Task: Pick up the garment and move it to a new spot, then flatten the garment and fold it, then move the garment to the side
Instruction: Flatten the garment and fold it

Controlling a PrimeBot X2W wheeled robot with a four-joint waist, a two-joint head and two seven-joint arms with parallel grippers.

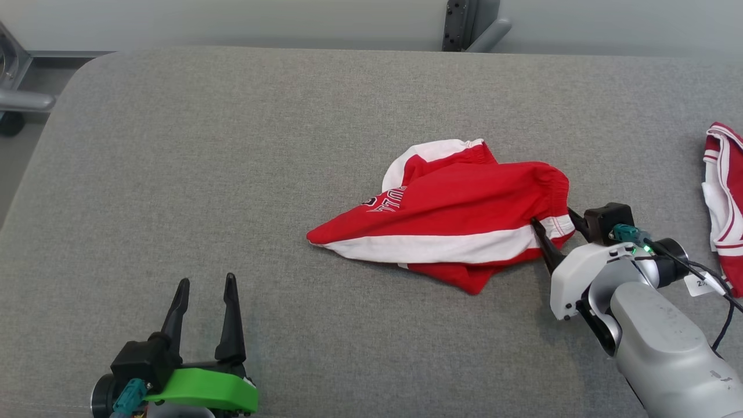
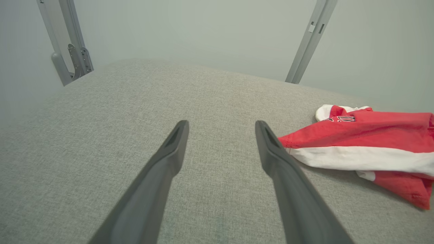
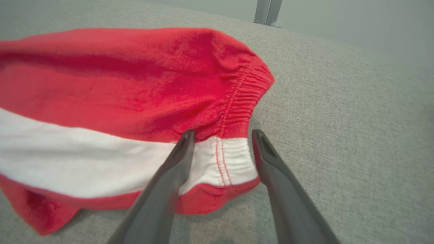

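Note:
The garment (image 1: 458, 215) is a pair of red shorts with a white side stripe and lettering, lying crumpled right of centre on the grey padded table (image 1: 232, 145). My right gripper (image 1: 552, 217) is at the garment's right end, open, its two dark fingers straddling the elastic waistband (image 3: 234, 156) where the white stripe meets it. In the right wrist view (image 3: 223, 133) one finger lies on the cloth and the other beside its edge. My left gripper (image 1: 207, 279) stands open at the lower left, holding nothing. The garment (image 2: 366, 142) is well off to its right.
A second red and white piece of clothing (image 1: 722, 197) lies at the table's right edge, close behind my right wrist. Metal frame posts (image 1: 458, 23) stand beyond the far edge. The table's rounded left corner (image 1: 87, 69) drops to the floor.

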